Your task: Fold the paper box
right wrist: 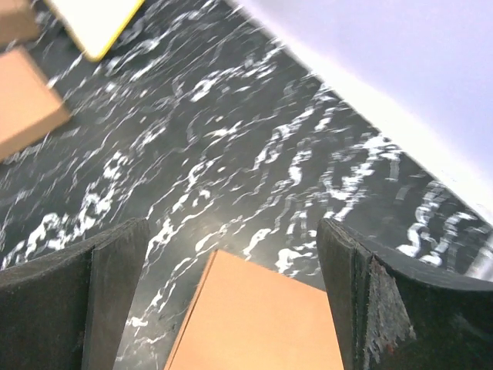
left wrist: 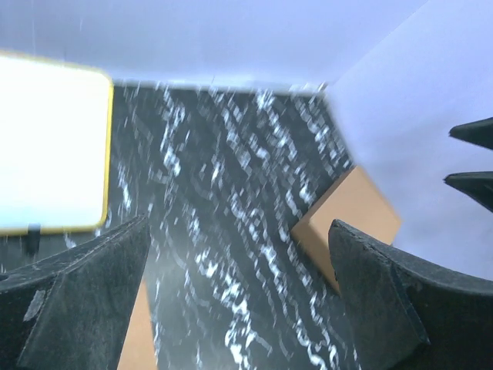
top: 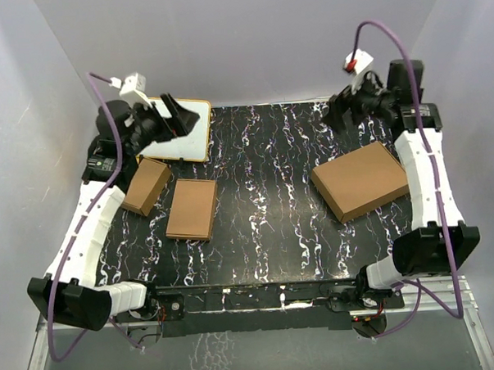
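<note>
The paper box (top: 192, 208) lies shut and flat on the dark marbled table (top: 265, 217), left of centre, and shows small at the left edge of the right wrist view (right wrist: 23, 108). My left gripper (top: 174, 118) hangs raised at the back left over a whiteboard, open and empty (left wrist: 239, 225). At the back right, my right gripper (top: 338, 111) is also open and empty (right wrist: 233, 227); it hovers above the far edge of the larger brown box (right wrist: 262, 324). Neither gripper touches any box.
The larger brown box (top: 362, 180) lies at the right. A small chunky brown box (top: 144, 185) sits left of the paper box. A yellow-framed whiteboard (top: 183, 130) lies at the back left. Pale walls enclose three sides. A brown sliver (left wrist: 135, 339) shows by my left finger.
</note>
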`<action>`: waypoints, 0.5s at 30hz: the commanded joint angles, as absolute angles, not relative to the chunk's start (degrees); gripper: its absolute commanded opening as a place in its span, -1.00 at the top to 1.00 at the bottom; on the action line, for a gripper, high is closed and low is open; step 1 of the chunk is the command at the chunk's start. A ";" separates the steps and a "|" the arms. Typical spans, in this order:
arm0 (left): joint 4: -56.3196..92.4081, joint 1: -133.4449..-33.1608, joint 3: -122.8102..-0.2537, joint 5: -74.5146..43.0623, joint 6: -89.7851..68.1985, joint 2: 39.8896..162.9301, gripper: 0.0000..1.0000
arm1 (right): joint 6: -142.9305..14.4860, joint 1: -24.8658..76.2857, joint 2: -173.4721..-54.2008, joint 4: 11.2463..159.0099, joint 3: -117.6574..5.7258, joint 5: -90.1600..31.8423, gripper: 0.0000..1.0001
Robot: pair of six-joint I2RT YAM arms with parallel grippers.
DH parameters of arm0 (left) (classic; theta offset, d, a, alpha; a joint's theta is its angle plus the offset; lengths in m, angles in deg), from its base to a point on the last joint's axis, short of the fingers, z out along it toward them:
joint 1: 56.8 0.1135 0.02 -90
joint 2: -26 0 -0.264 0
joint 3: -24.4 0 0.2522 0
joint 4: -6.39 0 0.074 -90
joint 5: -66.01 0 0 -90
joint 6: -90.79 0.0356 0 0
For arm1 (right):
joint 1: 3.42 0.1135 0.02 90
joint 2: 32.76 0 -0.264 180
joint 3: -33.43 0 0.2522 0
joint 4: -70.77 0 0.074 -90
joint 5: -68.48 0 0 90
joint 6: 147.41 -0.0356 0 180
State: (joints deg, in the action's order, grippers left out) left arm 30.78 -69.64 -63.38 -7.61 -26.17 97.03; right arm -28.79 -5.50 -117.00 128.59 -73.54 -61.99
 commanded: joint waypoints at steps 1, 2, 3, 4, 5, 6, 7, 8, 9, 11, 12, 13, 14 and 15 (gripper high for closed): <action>31.73 -69.60 -74.13 -6.56 -26.03 95.07 -0.95 | -42.34 -6.69 -114.20 122.19 -83.21 -53.67 -0.97; 32.54 -69.58 -76.35 -7.14 -25.90 95.27 -0.95 | -43.96 -6.96 -114.04 122.09 -85.96 -52.94 -0.99; 33.49 -69.55 -78.45 -7.51 -25.60 95.39 -0.95 | -44.86 -7.21 -113.74 122.11 -87.70 -52.57 -0.99; 34.41 -69.51 -80.63 -7.88 -25.30 95.44 -0.95 | -45.71 -7.27 -113.38 122.14 -89.12 -52.40 -1.00; 35.31 -69.51 -82.43 -8.04 -25.12 95.54 -0.95 | -46.27 -7.22 -113.01 122.23 -90.72 -52.22 -1.00; 36.09 -69.53 -84.73 -8.18 -24.87 95.53 -0.95 | -46.34 -7.26 -112.85 122.72 -92.30 -52.12 -1.00; 36.60 -69.55 -86.16 -8.27 -24.69 95.48 -0.95 | -45.76 -7.36 -112.71 123.24 -93.81 -52.41 -1.00; 36.81 -69.49 -87.12 -8.18 -24.62 95.34 -0.95 | -45.65 -7.39 -112.66 123.55 -95.05 -52.61 -1.00; 36.84 -69.52 -87.91 -8.10 -24.77 95.09 -0.95 | -45.47 -7.52 -112.69 123.86 -96.36 -53.09 -1.00; 36.47 -69.54 -89.18 -8.04 -24.92 94.68 -0.95 | -44.92 -7.88 -112.97 124.86 -98.92 -54.75 -1.00; 36.60 -69.54 -89.93 -8.00 -24.93 94.75 -0.94 | -45.05 -8.13 -113.11 125.18 -100.11 -55.39 -1.00; 36.77 -69.52 -90.64 -7.99 -24.84 94.90 -0.95 | -45.29 -8.35 -113.21 125.62 -101.13 -56.05 -1.00; 37.18 -69.58 -91.42 -7.99 -24.73 95.04 -0.94 | -45.87 -8.65 -113.26 125.86 -102.08 -56.51 -1.00; 37.58 -69.50 -92.08 -8.07 -24.58 95.12 -0.95 | -46.85 -8.75 -113.26 125.93 -102.88 -56.49 -1.00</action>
State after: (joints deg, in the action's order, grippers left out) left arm 35.70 -69.64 -88.69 -8.06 -25.37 95.65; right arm -43.43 -7.73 -113.99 125.28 -98.33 -55.14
